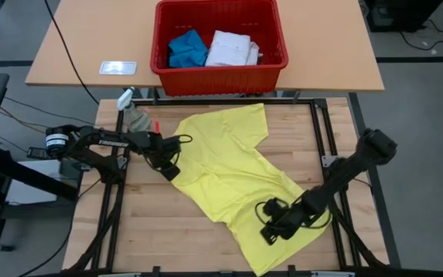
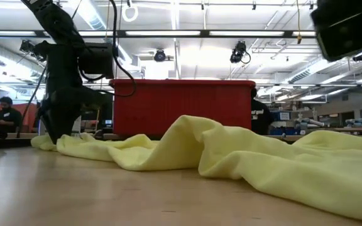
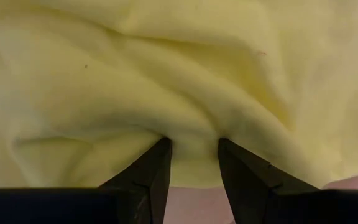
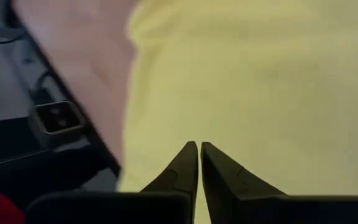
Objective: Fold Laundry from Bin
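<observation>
A bright yellow T-shirt lies spread and rumpled across the wooden table, in front of the red bin, which holds a blue piece and a white shirt. The left gripper sits low at one edge of the shirt, its fingers partly open with a fold of yellow cloth bunched between the tips. The right gripper hovers above the opposite lower part of the shirt, its fingers nearly closed, holding no fabric. Both arms reach inward from the table's sides, wrists angled down. To do this well, each gripper likely needs a firm pinch on one layer only, then both should lift and pull apart evenly to flatten the shirt.
</observation>
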You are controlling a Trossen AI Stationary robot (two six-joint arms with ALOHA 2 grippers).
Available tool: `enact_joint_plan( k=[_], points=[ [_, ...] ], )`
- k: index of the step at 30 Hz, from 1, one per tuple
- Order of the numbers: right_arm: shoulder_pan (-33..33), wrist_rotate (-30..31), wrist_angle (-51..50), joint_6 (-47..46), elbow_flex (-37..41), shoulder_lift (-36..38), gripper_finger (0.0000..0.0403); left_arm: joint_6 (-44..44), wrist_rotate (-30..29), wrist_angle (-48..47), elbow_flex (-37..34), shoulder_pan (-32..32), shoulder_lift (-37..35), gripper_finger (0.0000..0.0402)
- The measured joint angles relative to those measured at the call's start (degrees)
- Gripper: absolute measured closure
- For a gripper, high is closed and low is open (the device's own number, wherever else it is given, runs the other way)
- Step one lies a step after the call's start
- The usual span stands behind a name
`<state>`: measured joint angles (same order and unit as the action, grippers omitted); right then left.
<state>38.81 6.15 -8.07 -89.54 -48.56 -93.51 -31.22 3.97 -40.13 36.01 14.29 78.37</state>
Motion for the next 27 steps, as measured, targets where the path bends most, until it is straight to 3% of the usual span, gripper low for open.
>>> enact_joint_plan(
  k=[4, 9, 12, 16, 20, 24, 27],
  points=[
    [1.4, -4.3, 8.7, -2.3, 0.0, -8.1, 0.0385, -4.4, 0.0, -2.1, 0.0, -3.4, 0.0, 0.026],
    [6.4, -19.1, 5.8, -6.9, -2.1, -11.2, 0.0391, -11.8, 1.8, -7.9, 0.0, -10.6, 0.0, 0.026],
    [9.9, -23.4, 2.0, -8.7, -2.6, -10.3, 0.0392, -17.6, 4.4, -11.1, 0.0, -15.8, 0.0, 0.026],
    [13.4, -25.5, -4.6, -10.2, -2.8, -7.6, 0.0393, -26.7, 8.5, -13.0, 0.0, -24.6, 0.0, 0.026],
    [15.6, -25.1, -4.5, -7.8, -2.8, -3.9, 0.0391, -37.1, 14.0, -11.4, 0.0, -34.8, 0.0, 0.026],
    [16.2, -21.1, -4.4, -4.0, -2.8, 0.3, 0.0386, -46.5, 18.8, -7.6, 0.6, -43.1, -0.4, 0.026],
    [15.5, -15.2, -7.0, -1.3, -2.8, 3.3, 0.0387, -48.3, 16.4, -7.3, 4.1, -45.4, -1.9, 0.026]
  ],
)
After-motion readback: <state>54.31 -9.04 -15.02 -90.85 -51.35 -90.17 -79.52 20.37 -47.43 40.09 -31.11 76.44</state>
